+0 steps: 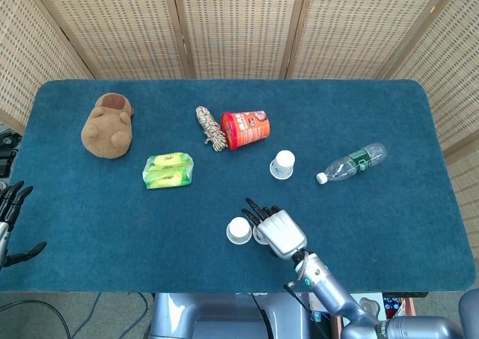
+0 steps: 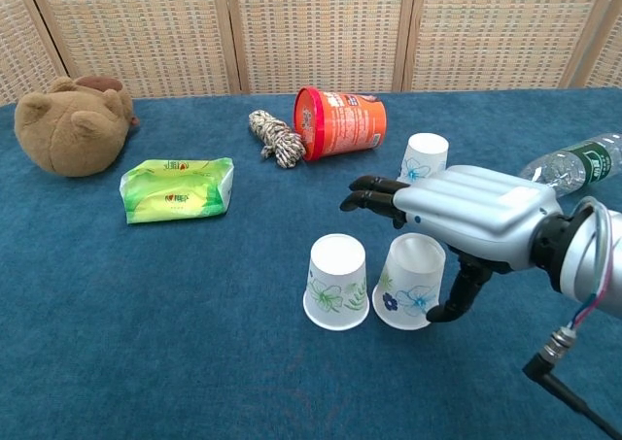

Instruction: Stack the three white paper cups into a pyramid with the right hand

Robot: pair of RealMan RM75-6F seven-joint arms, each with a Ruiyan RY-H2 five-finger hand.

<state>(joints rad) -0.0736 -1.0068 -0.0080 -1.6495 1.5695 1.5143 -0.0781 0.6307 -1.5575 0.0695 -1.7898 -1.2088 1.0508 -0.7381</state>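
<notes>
Two upside-down white paper cups with flower prints stand side by side near the table's front: the left cup [image 2: 338, 282] [image 1: 239, 230] and the right cup [image 2: 411, 282]. My right hand [image 2: 466, 212] [image 1: 275, 230] hovers over the right cup, fingers stretched out flat above it and the thumb hanging down by its right side. The hand hides most of that cup in the head view. The third cup [image 2: 423, 163] [image 1: 282, 164] stands upside down farther back, apart from the pair. My left hand [image 1: 9, 219] hangs off the table's left edge, fingers spread and holding nothing.
A red-orange tub [image 2: 341, 122] lies on its side behind the cups, with a coil of rope [image 2: 275, 136] next to it. A green packet [image 2: 177, 189] and a brown plush toy [image 2: 70, 124] lie to the left. A water bottle [image 1: 352, 162] lies at the right.
</notes>
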